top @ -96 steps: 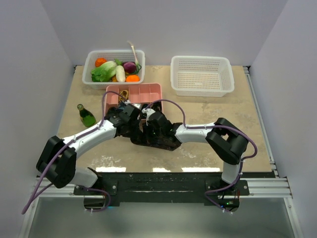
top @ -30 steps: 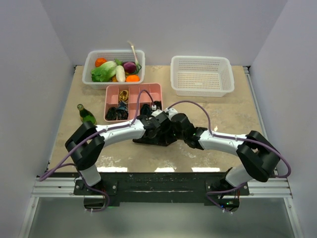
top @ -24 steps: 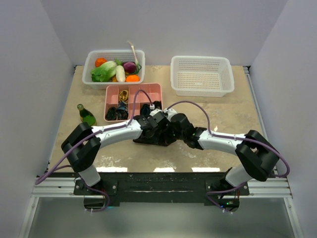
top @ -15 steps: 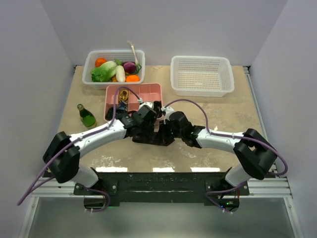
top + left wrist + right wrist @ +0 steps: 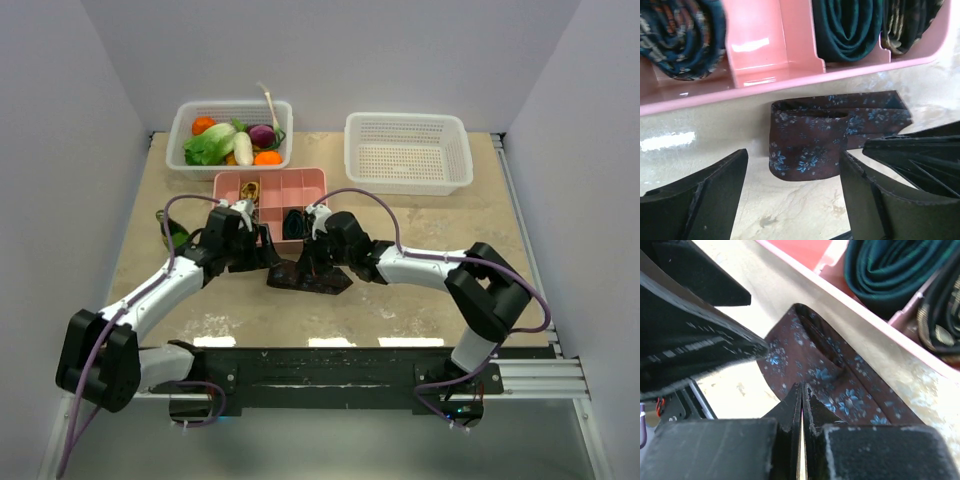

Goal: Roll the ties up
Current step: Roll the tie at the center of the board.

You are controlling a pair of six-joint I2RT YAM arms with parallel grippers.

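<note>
Maroon fabric with small blue flowers, the tie (image 5: 810, 145) lies on the marbled table (image 5: 705, 132) with one end folded over, just in front of the pink tray's (image 5: 790, 75) near wall. The left gripper (image 5: 792, 156) hovers over it, fingers spread to either side. The right gripper (image 5: 801, 390) has its fingers pressed together, tips above the cloth. In the tray sit a green coiled tie (image 5: 850, 25) and a blue patterned coiled tie (image 5: 680, 35).

So the left arm (image 5: 160, 290) and right arm (image 5: 420, 268) both stretch in low from the near edge toward the middle of the counter (image 5: 450, 225), wrists almost meeting. The left gripper (image 5: 794, 159) has its fingers spread wide; the right gripper (image 5: 801, 390) has its fingers pressed tight together.
</note>
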